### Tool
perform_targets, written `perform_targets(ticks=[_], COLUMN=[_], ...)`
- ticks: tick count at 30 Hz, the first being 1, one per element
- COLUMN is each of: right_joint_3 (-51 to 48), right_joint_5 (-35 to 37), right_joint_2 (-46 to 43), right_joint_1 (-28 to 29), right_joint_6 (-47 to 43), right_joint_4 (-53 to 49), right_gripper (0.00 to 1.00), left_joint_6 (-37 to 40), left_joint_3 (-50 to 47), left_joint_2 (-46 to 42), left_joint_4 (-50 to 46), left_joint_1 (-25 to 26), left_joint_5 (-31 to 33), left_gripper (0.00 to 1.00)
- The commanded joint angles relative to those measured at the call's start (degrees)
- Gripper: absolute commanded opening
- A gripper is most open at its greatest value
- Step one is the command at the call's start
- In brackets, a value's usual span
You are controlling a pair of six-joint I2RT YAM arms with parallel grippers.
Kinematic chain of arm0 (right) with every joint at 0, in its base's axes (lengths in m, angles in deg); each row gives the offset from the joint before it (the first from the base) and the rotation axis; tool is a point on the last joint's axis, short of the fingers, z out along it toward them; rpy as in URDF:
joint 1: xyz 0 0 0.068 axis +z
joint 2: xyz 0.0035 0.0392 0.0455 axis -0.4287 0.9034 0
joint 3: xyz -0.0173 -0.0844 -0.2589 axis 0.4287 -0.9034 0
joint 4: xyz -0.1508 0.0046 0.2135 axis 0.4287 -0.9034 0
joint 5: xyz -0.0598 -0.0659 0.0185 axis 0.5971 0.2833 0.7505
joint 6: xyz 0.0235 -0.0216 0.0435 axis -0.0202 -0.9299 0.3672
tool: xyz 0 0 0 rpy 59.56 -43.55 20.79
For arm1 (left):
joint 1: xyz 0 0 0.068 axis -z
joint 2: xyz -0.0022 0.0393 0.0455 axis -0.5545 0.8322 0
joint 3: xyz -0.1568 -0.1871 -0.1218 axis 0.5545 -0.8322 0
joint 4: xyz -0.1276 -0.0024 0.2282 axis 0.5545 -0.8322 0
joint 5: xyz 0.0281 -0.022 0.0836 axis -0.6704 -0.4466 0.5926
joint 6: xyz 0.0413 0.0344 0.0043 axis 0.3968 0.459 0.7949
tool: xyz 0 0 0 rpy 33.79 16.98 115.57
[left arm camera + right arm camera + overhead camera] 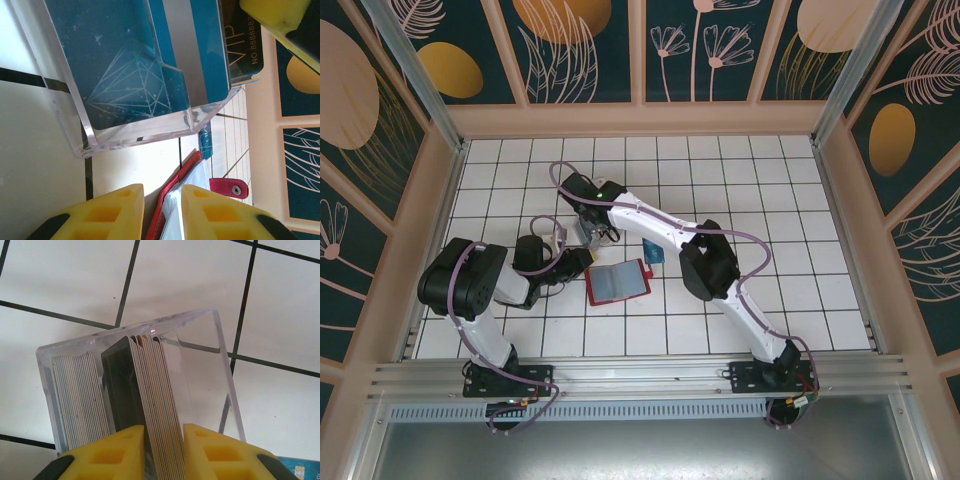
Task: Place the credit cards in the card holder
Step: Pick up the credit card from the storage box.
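Right end effector (pixel 164 427) is closing on a bundle of credit cards (pixel 155 390) standing inside the clear box (pixel 200 340); left end effector (pixel 162 187), part open, is by the edge of the card holder (pixel 617 283).

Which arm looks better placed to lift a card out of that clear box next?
Right. The right claw sits inside the clear box with a bunch of credit cards between its fingers, while the left claw is by the edge of the card holder.
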Motion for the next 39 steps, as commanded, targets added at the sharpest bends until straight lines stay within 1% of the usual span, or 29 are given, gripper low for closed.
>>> perform_targets(ticks=[1, 9, 18, 25, 27, 29, 33, 36, 39], right_joint_3=[0.88, 1.02, 0.84, 0.84, 0.85, 0.63, 0.32, -0.10, -0.85], right_joint_5=[3.65, 6.34, 7.22, 8.44, 8.37, 7.95, 7.51, 6.68, 3.52], right_joint_2=[-1.13, -1.87, -2.37, -2.86, -3.01, -3.13, -3.75, -4.71, -6.19], right_joint_1=[0.28, 0.25, 0.25, 0.16, 0.03, -0.06, -0.10, -0.19, -0.79], right_joint_6=[-0.79, -1.96, -2.75, -3.01, -3.17, -3.27, -3.27, -3.27, -2.79], right_joint_4=[-2.96, -3.82, -4.06, -4.50, -4.58, -4.50, -4.48, -4.01, -3.18], right_gripper=[0.24, 0.22, 0.15, 0.14, 0.11, 0.06, 0.00, 0.00, 0.00], left_joint_6=[0.94, 0.84, 0.88, 0.93, 0.95, 0.95, 0.91, 1.04, 1.10], left_joint_3=[-3.59, -3.38, -2.95, -2.61, -2.50, -2.42, -2.25, -2.20, -2.29], left_joint_2=[5.35, 5.21, 5.21, 5.12, 5.12, 5.08, 4.79, 4.51, 4.25], left_joint_4=[-18.50, -18.85, -19.47, -19.99, -20.08, -20.17, -20.50, -20.78, -21.05], left_joint_1=[0.43, 0.44, 0.43, 0.43, 0.50, 0.43, 0.49, 0.47, 0.47], left_joint_5=[7.02, 7.26, 7.22, 7.30, 7.34, 7.26, 7.23, 7.34, 7.24], left_gripper=[0.28, 0.28, 0.28, 0.29, 0.29, 0.29, 0.29, 0.29, 0.29])
